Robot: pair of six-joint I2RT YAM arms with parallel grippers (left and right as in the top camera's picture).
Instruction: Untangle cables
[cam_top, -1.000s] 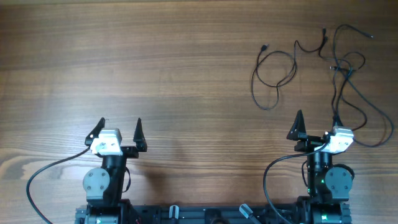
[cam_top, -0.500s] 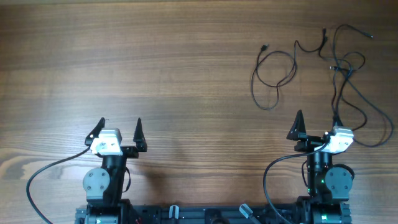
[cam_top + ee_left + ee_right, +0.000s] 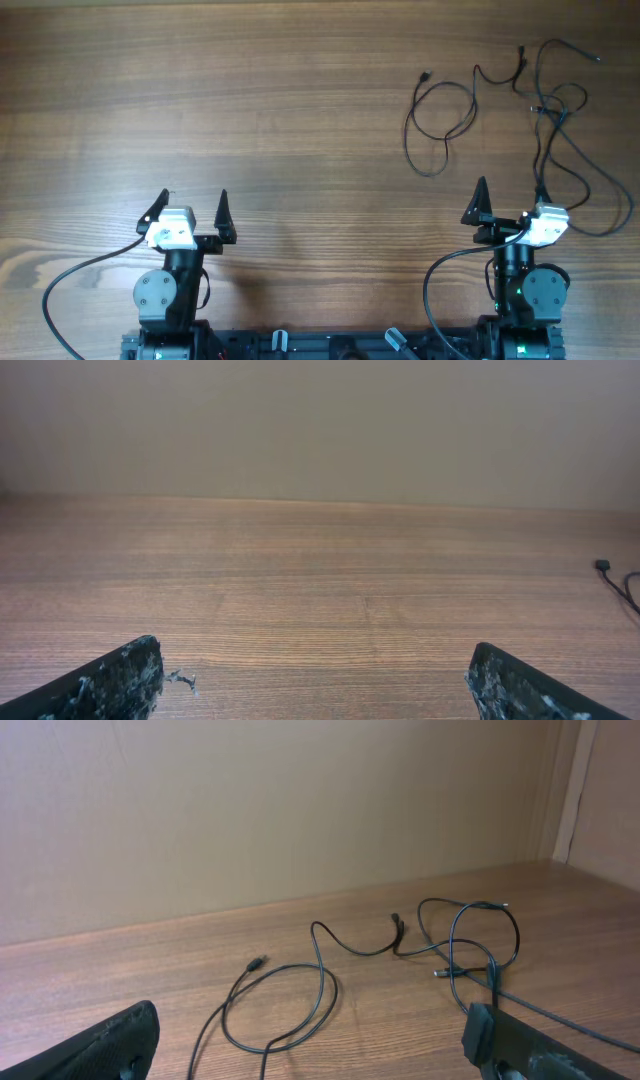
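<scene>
Several thin black cables lie on the wooden table (image 3: 300, 100) at the far right. One forms a loose loop (image 3: 408, 125) with a plug end at its top; to its right the others cross in a tangle (image 3: 545, 108). In the right wrist view the loop (image 3: 335, 992) lies ahead between my fingers, and the tangle (image 3: 490, 965) with a silver-tipped plug sits ahead right. My right gripper (image 3: 510, 192) stands open just short of the cables; one cord runs close by its right finger (image 3: 510, 1040). My left gripper (image 3: 193, 200) is open, far left of them, over bare wood (image 3: 315, 680).
A plug end of one cable (image 3: 604, 566) shows at the right edge of the left wrist view. A beige wall (image 3: 300, 810) rises behind the table's far edge. Both arm bases (image 3: 165, 295) sit at the near edge with their thicker wires.
</scene>
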